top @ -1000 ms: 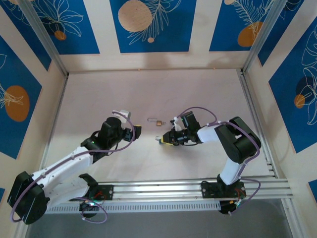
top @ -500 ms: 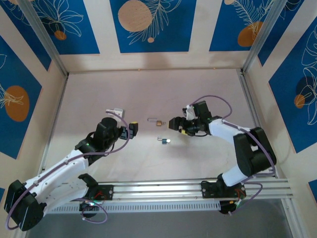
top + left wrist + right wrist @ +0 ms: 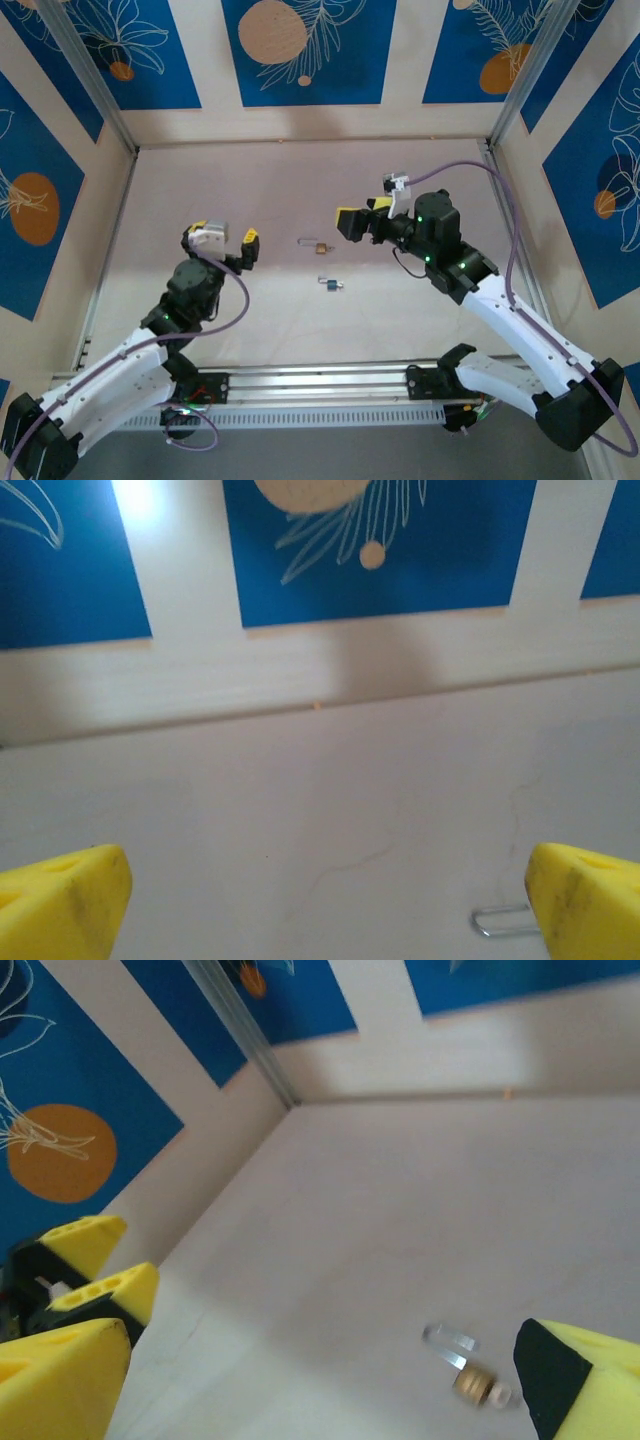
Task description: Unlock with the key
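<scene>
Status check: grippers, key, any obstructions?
Left gripper open, empty. Right gripper open, empty. Key in padlock, on table. Nothing blocking either.

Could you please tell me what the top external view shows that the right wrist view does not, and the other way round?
Top external: a second padlock, blue, lying on the table nearer the arm bases than the brass one and apart from it; also the whole right hand, open. Right wrist: a nearer look at the padlock, its brass body and silver shackle told apart. Both: the brass padlock, the open left hand and the pale table.
</scene>
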Robot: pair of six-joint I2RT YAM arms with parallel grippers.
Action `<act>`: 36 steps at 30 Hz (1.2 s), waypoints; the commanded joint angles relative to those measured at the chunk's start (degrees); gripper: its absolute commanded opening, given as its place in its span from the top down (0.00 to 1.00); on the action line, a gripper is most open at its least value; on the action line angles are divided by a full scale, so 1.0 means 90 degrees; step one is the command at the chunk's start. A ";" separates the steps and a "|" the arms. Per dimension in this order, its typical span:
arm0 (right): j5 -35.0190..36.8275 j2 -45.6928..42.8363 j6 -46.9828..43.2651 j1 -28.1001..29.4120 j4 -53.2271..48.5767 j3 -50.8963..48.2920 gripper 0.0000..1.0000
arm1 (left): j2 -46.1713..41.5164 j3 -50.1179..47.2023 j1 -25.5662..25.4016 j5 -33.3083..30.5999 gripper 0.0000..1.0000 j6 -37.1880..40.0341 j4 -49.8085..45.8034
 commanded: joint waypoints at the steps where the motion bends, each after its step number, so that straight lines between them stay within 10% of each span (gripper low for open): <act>1: 0.1452 0.0302 -0.1081 0.0020 0.0857 -0.0531 0.01 | 0.0024 -0.0555 0.0041 -0.0560 0.00 0.1517 0.2372; 8: 0.0876 0.0794 -0.3324 -0.1396 0.3818 -0.2621 0.01 | 0.2019 -0.1324 0.0609 -0.0999 0.00 0.2597 0.4514; 17: -0.0239 0.2118 -0.2876 -0.3106 0.5983 -0.3917 0.01 | 0.5012 -0.1422 0.1981 -0.0100 0.00 0.1811 0.6491; 25: -0.0367 0.3396 -0.2585 -0.3438 0.7347 -0.4007 0.01 | 0.5304 -0.0879 0.2693 0.1097 0.00 0.1017 0.5388; 36: -0.0213 0.3382 -0.2067 -0.3749 0.6044 -0.3342 0.01 | 0.5559 -0.0056 0.3515 0.2971 0.00 0.0614 0.3817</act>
